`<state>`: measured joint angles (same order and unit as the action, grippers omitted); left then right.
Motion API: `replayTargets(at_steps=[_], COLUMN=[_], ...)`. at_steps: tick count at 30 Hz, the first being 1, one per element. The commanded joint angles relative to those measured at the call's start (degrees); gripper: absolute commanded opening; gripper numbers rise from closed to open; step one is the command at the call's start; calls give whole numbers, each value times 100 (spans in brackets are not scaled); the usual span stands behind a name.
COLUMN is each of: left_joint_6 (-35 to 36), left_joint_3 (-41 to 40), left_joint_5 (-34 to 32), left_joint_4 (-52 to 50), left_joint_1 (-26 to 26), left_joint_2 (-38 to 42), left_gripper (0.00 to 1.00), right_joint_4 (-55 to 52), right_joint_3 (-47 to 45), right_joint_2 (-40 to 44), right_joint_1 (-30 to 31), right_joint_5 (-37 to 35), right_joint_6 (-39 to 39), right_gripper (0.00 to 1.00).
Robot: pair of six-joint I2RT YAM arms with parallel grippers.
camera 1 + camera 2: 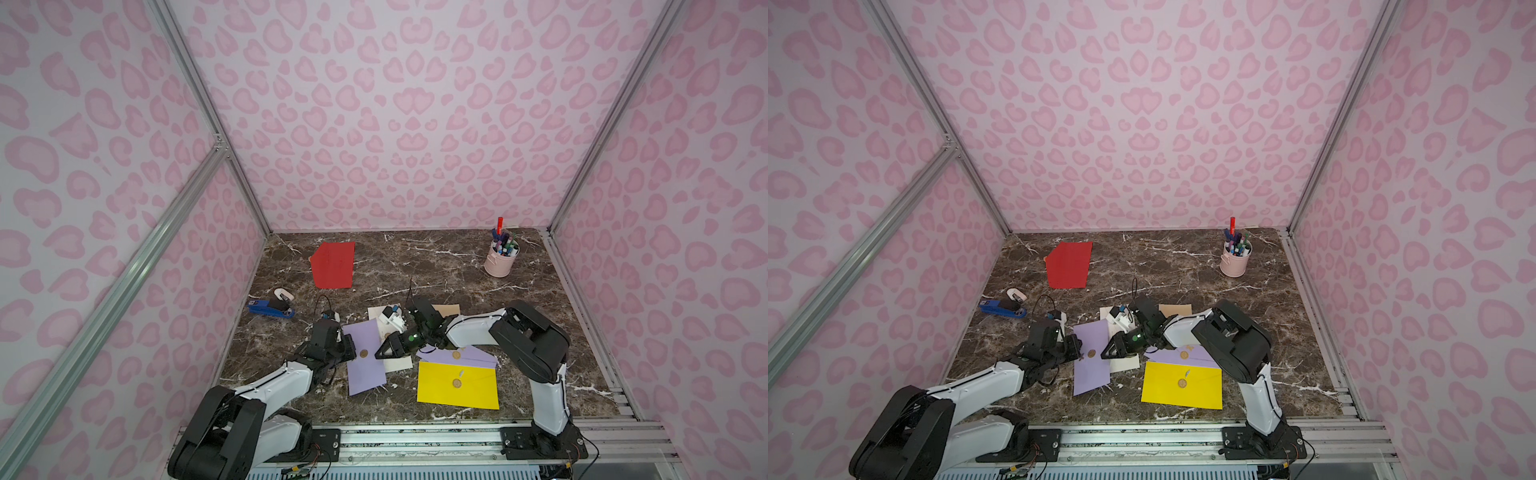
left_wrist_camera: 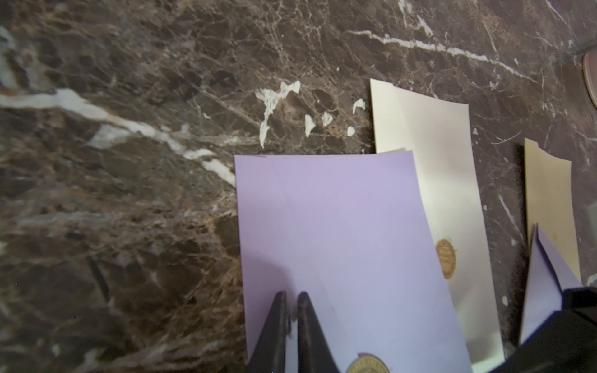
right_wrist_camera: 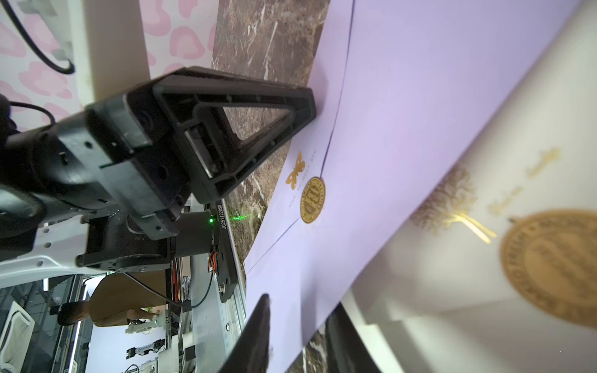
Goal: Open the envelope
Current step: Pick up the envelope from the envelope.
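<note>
The lilac paper envelope [image 1: 368,374] with a gold seal lay on the dark marble table [image 1: 457,266], near its middle. The left gripper [image 2: 292,298] was closed, its tips pressing the paper, while the right gripper [image 3: 300,310] stood with its jaws apart, straddling the envelope's edge.

Narrow gap between left claw [image 1: 352,347] and right claw [image 1: 378,355], over flat lavender paper envelope [image 1: 365,374]. Beyond both claws, brown marble bench [image 1: 436,270] holds other envelopes. Blue plastic stapler [image 1: 270,309] stands outward of left claw; pink metal pen bucket [image 1: 500,264] sits well beyond right claw.
</note>
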<state>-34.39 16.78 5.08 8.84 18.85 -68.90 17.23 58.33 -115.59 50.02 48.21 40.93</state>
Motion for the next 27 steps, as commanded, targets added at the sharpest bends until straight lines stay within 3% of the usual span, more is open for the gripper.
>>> replayTargets(at_steps=[1,15,21,24,27], left_joint_6=[-32,-41,-41,23,141], left_joint_3=[-56,-96,-87,-34,131], left_joint_5=[77,155,204,278,248], left_joint_4=[-542,-440,-372,-326,-389], left_joint_1=[0,0,3,-1,2], left_joint_2=[-35,2,135,308,714], left_gripper=[12,11,13,20,32], right_joint_4=[242,343,361,336,253], right_joint_3=[98,413,464,460,482], right_joint_2=[-55,-408,-492,-465,-392], right_joint_1=[10,14,16,12,2], right_joint_5=[137,153,181,180,186], right_joint_6=[187,381,403,373,300], right_gripper=[30,20,2,0,0])
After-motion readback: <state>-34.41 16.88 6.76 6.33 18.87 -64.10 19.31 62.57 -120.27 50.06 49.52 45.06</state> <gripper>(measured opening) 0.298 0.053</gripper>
